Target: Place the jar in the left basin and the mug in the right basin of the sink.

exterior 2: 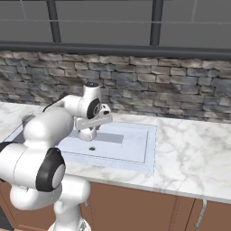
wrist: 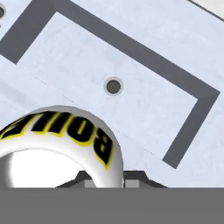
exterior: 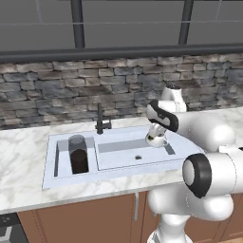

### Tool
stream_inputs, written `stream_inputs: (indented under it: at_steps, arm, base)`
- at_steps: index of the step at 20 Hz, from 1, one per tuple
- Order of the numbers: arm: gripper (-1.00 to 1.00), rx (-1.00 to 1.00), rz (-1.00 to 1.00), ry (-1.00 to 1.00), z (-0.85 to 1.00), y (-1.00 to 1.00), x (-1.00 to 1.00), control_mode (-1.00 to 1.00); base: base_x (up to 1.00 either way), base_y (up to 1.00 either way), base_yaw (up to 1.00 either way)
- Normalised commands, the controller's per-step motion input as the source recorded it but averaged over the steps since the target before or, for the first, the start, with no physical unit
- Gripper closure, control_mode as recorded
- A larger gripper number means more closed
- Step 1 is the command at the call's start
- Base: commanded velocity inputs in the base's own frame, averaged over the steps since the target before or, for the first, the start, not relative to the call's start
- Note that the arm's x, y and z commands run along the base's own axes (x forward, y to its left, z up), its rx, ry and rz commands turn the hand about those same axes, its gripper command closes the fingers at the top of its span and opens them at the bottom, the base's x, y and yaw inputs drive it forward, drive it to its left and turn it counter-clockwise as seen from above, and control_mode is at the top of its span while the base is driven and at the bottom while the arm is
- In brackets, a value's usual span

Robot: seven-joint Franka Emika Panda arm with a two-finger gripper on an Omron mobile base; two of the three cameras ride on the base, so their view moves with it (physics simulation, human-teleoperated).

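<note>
- Spanning the lower middle of both base views: a white, grey-veined marble table (exterior: pixel 23 156) with the pale blue-grey sink (exterior: pixel 110 174) set flush into it.
- Backed by a rough grey stone wall (exterior: pixel 52 90), topped by a dark rail and, above it, panes split by dark upright posts.
- Fronted below by brown wooden cabinet doors (exterior: pixel 95 218) with slim metal handles.
- Fitted at the sink's rear edge with a thin dark faucet (exterior: pixel 100 121), standing upright between the two basins.
- Standing upright in the left basin (exterior: pixel 60 159): the jar (exterior: pixel 79 154), dark lower body, greyish top, its rim reaching about table level.
- Held over the right basin (exterior: pixel 128 154), near its middle: the mug (exterior: pixel 157 139), white with dark, yellow-edged lettering in the hand view (wrist: pixel 61 144).
- Closed on the mug: the hand (exterior: pixel 156 136), reaching down from the white arm; mug rim pressed close against the finger bases at the bottom of the hand view.
- Lying open beneath the mug in the hand view: the pale basin floor with its round drain hole (wrist: pixel 113 85) and dark shaded walls along three sides.
- Cannot tell whether the mug touches the basin floor.
</note>
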Motion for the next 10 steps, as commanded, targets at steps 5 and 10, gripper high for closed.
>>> stream_inputs:
  at_steps: [5,10]
  arm:
    - [1.0,0.0,0.0,0.0,-0.32,0.0,0.04,-1.0]
    - [1.0,-0.01,0.0,0.0,-0.3,0.0,0.08,-1.0]
  base:
    - [0.0,0.0,0.0]
    - [0.0,0.0,0.0]
